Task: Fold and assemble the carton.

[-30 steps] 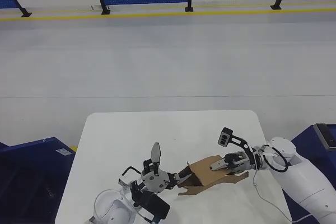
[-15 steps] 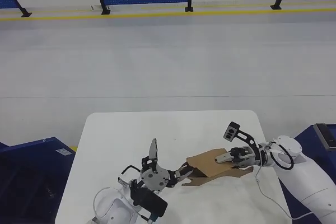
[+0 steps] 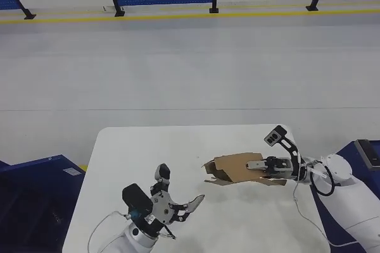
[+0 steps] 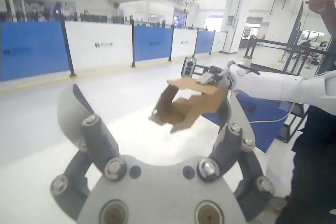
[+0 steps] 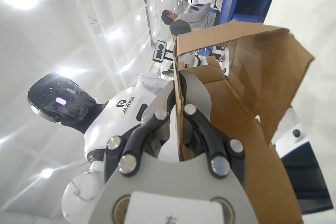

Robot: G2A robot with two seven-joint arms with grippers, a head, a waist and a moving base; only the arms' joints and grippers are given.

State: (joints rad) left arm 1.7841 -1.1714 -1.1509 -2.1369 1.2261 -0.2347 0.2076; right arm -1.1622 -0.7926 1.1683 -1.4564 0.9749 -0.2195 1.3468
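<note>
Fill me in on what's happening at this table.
The robot is partway through putting together a cardboard carton. Its right gripper is shut on one panel of the carton and holds it over the right side of the white table. The carton is only partly opened out, and its end flaps hang loose and unfolded. The left gripper is open near the front of the table, facing the carton but well apart from it.

The carton [image 3: 237, 167] is matt brown cardboard with rough, ragged edges, the left gripper [image 3: 182, 185] smooth dull-grey metal with black links, the bench [image 3: 145, 152] smooth white.
</note>
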